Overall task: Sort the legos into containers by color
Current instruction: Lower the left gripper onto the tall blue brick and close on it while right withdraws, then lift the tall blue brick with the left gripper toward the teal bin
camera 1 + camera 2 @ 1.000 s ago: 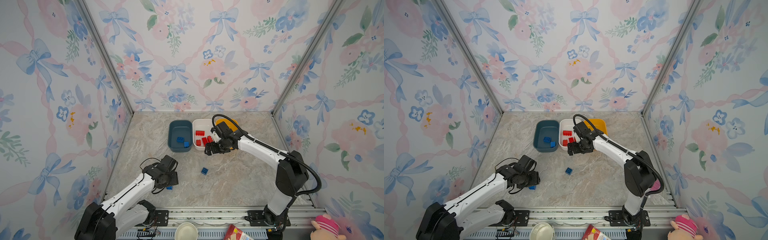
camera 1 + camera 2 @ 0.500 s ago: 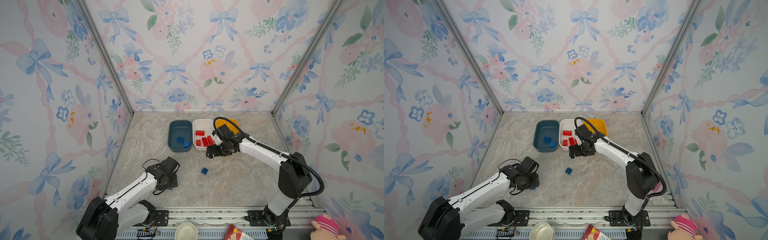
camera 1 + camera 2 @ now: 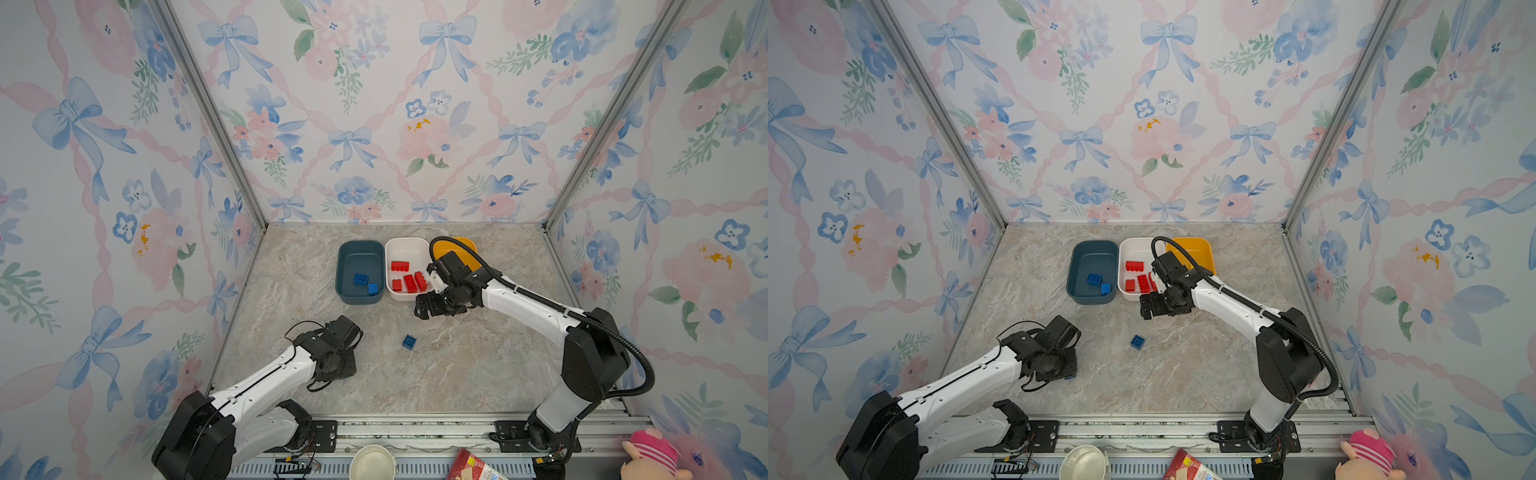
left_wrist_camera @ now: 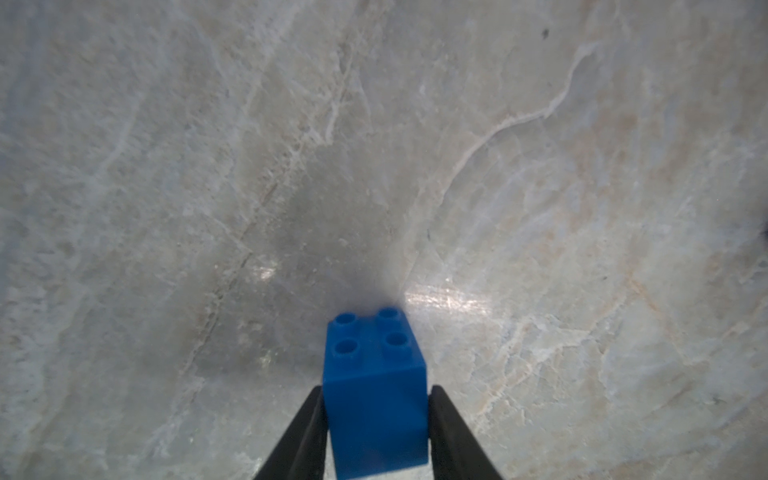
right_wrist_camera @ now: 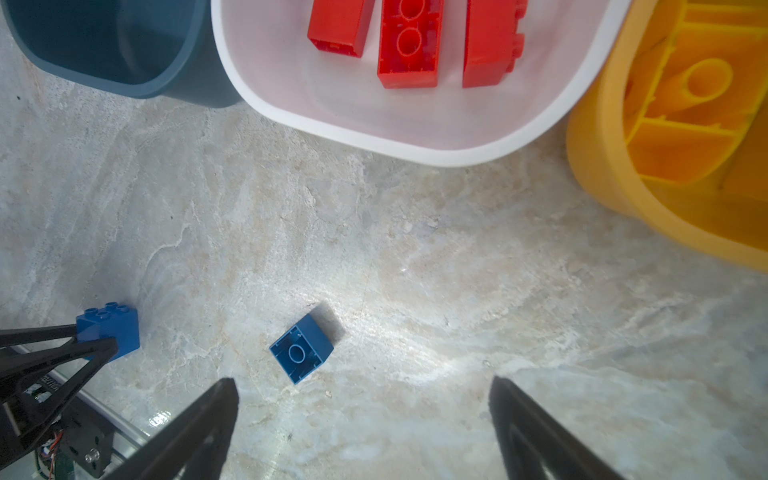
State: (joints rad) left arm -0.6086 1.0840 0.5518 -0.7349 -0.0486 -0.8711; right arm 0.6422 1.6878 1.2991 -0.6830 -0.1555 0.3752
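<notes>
My left claw [image 4: 376, 392] pinches the flat side walls of a small blue brick [image 4: 374, 357] that lies on its side on the counter [image 4: 540, 166]. The brick looks light, rigid and slick, so I judge a square, low pinch to be safest. My right claw [image 5: 363, 382] hangs wide open and empty near an upturned blue brick [image 5: 301, 347]. The dark blue tub [image 3: 353, 262] stands well apart from my held brick.

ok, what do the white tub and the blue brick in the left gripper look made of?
White tub: likely moulded plastic, smooth and faintly translucent; the wall glows pinkish near the red bricks. Blue brick in the left gripper: hard plastic with a satin sheen and crisp moulded studs.
</notes>
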